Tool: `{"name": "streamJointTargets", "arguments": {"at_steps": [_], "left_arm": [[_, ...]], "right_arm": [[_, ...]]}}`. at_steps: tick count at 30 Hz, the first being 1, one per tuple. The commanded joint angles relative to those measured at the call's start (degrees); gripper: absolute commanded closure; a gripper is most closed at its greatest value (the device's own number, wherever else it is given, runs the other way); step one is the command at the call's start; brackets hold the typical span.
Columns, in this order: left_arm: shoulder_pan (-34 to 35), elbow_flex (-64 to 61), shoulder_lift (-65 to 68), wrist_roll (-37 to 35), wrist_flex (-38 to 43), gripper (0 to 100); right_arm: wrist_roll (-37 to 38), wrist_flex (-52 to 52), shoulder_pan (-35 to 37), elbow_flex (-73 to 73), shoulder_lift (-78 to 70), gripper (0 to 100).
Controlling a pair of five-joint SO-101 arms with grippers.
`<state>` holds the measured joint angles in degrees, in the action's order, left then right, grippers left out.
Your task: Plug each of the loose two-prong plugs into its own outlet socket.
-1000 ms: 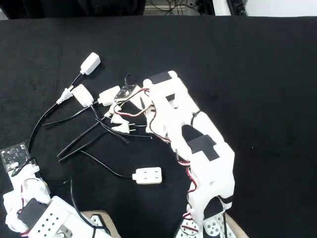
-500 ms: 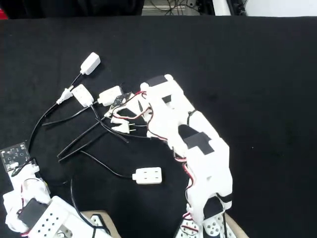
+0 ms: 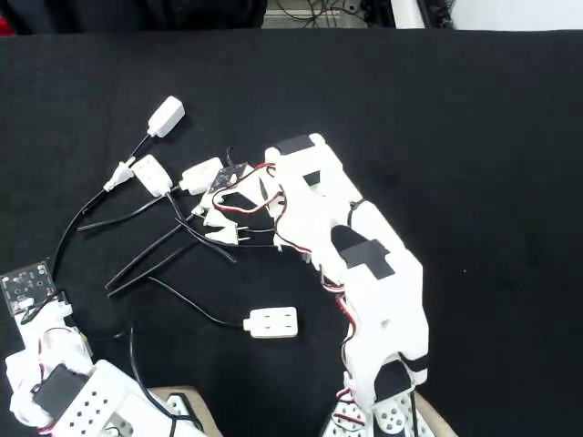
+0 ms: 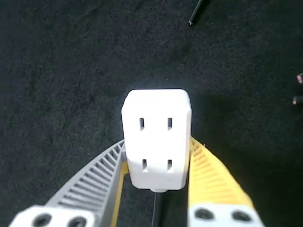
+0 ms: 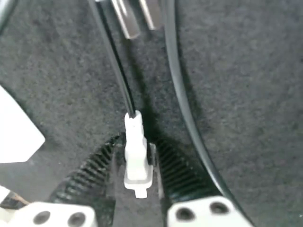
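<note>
Ribs line both tools: left tool point(image 4: 157, 144) clamps boxy outlet block point(image 4: 156, 113), right tool point(image 5: 137, 143) slim white plug point(image 5: 138, 168).

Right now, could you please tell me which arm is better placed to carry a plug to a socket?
Right, I'd judge: the right gripper is shut on a white plug, while the left gripper grips an outlet socket.

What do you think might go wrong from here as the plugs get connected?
The right gripper holds the small plug by its narrow body, so it may twist or slip under insertion force.
Black cords run close beside it and could snag, dragging the neighbouring plug.
The left gripper grips the outlet socket only near its cord end, so it might tilt.
</note>
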<state>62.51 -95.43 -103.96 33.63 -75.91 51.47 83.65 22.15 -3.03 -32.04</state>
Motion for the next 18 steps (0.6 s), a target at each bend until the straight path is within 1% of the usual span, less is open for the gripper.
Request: {"name": "streamJointTargets", "arguments": {"at_steps": [1, 4, 7, 10, 14, 18], "left_arm": [[-0.8, 0.0, -0.3, 0.6, 0.1, 93], [-1.4, 0.0, -0.3, 0.6, 0.1, 93], [-4.8, 0.4, -0.3, 0.6, 0.1, 93], [-8.1, 3.2, -0.3, 1.9, -0.9, 93], [-14.8, 9.6, 0.0, 4.2, -3.3, 93], [-23.8, 17.5, 0.2, 5.8, -5.9, 93]], "right_arm": [[-3.1, 0.3, -1.8, -2.2, 2.7, 98.7], [-4.9, 1.0, -1.8, 0.7, 8.2, 98.7], [-7.1, -0.8, -1.7, 6.1, 16.2, 98.7], [-11.0, -4.7, -1.7, 12.1, 25.9, 98.7], [-17.1, -9.0, -2.0, 18.8, 39.5, 98.7], [-24.1, -12.0, -6.2, 24.3, 52.2, 98.7]]}}
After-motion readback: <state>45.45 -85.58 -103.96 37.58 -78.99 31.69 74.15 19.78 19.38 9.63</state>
